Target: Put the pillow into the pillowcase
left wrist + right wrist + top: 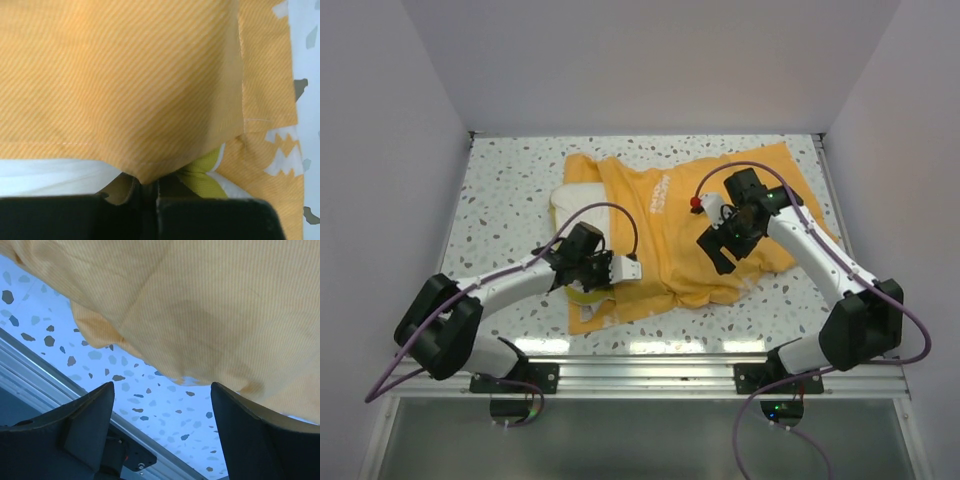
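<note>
Top external view: a speckled table (510, 180) carries everything, with an aluminium rail (650, 345) along its near edge. The orange-yellow pillowcase (660, 250) is the largest thing on it. It is spread and rumpled across the middle from the far right corner toward the near left, with pale lettering showing near its centre. The cream-white pillow (572, 200) lies at the left end of the case. Part of it sticks out bare on the far left and the rest is covered by orange cloth.

The left arm reaches in from the near left, and the left gripper (595, 272) sits low at the case's near-left edge, just beside the pillow. The right arm comes in from the near right, and the right gripper (720, 245) hangs over the right half of the case.

From the left wrist, the left gripper (150, 187) has its jaws pressed together on a downward fold of the pillowcase (125, 75). The white pillow (50, 170) shows under the hem, and its yellow-green strip (202, 172) is just right of the pinch.

From the right wrist, the right gripper (160, 410) stands wide apart with nothing between its jaws. The pillowcase (200, 305) lies below it, and its lower edge crosses the tip of one finger (250, 430). I cannot tell whether they touch. Bare table (150, 390) shows between the fingers.
</note>
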You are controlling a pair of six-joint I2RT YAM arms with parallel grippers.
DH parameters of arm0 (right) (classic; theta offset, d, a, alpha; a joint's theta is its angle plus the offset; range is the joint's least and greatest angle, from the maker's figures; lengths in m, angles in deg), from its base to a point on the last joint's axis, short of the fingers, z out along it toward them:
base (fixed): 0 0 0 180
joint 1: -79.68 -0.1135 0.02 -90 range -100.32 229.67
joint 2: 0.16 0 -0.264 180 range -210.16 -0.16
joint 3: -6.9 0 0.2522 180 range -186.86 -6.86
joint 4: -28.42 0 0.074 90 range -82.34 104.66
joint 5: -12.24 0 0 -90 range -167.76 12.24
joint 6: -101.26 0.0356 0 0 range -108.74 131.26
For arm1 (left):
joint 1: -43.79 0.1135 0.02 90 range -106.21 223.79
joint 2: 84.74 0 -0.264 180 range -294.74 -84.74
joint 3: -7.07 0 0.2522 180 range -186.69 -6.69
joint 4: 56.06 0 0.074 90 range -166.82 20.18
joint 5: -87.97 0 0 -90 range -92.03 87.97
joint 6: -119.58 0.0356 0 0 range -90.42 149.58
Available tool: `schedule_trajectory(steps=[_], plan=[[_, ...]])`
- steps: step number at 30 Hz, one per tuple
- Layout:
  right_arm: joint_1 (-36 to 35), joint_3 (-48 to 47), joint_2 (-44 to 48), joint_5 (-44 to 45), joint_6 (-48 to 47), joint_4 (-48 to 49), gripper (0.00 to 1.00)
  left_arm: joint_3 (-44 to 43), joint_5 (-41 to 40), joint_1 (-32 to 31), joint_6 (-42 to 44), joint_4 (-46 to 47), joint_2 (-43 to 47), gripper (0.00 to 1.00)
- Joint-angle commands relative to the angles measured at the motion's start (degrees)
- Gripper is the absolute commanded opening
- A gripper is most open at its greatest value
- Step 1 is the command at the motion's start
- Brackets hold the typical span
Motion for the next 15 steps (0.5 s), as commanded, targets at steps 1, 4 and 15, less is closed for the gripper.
schedule_trajectory(steps=[1,4,15], plan=[[2.84,-2.34,2.96,-1.18,-1.37,-0.85,0.81,-7.61,9.1,4.08,-5.03,-8.35,-2.09,0.0],[8.38,-6.37,3.04,-3.63,-1.38,-0.94,0.79,-22.71,28.07,9.54,-14.5,-16.26,-2.95,0.0],[21.32,-17.29,6.37,-22.44,8.22,1.96,0.8,-43.68,49.22,18.95,-74.37,16.27,-12.43,0.0]])
